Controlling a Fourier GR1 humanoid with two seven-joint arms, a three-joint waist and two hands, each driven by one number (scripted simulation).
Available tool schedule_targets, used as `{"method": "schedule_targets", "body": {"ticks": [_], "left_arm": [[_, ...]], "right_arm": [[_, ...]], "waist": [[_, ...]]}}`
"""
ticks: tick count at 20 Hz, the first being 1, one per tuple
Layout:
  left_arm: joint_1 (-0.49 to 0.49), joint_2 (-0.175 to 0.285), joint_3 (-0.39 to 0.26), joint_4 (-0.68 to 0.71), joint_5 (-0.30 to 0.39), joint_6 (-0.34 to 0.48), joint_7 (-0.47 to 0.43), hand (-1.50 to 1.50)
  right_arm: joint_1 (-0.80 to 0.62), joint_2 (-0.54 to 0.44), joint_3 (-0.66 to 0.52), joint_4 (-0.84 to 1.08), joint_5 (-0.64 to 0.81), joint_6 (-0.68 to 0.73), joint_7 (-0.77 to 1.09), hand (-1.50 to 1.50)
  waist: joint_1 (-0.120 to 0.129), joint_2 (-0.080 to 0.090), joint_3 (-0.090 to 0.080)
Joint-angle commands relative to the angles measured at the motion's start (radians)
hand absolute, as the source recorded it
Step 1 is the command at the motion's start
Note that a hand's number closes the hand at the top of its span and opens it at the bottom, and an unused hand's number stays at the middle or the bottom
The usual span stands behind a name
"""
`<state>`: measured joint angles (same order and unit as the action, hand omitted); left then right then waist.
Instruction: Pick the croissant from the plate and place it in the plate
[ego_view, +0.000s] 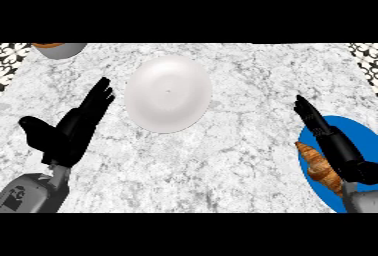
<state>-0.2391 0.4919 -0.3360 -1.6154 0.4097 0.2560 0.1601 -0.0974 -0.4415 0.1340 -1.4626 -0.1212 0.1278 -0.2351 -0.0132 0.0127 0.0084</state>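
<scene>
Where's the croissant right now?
Head view, lower right: the croissant lies on the blue plate's left part, right beside the open right hand. The white plate sits apart, up and to the left.

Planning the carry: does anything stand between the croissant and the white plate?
Nothing visible does. The croissant lies on the blue plate beside the right hand, and only counter shows between it and the white plate. The left hand rests further left.
</scene>
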Motion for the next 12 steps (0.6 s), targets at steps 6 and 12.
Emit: {"method": "schedule_targets", "body": {"ticks": [6,12], "left_arm": [[0.158,0.038,0.084,0.129,-0.101,0.004,-0.213,0.00],[0.185,-0.033,0.081,0.216,-0.096,-0.024,-0.311,0.00]], "right_arm": [[-0.065,0.119,0.004,-0.098,-0.309,0.113,0.325,1.50],[0.101,0.202,-0.031,-0.093,0.053,-0.238,-0.062,-1.50]], "waist": [[0.032,-0.013,-0.012],[0.004,-0.012,-0.009]]}}
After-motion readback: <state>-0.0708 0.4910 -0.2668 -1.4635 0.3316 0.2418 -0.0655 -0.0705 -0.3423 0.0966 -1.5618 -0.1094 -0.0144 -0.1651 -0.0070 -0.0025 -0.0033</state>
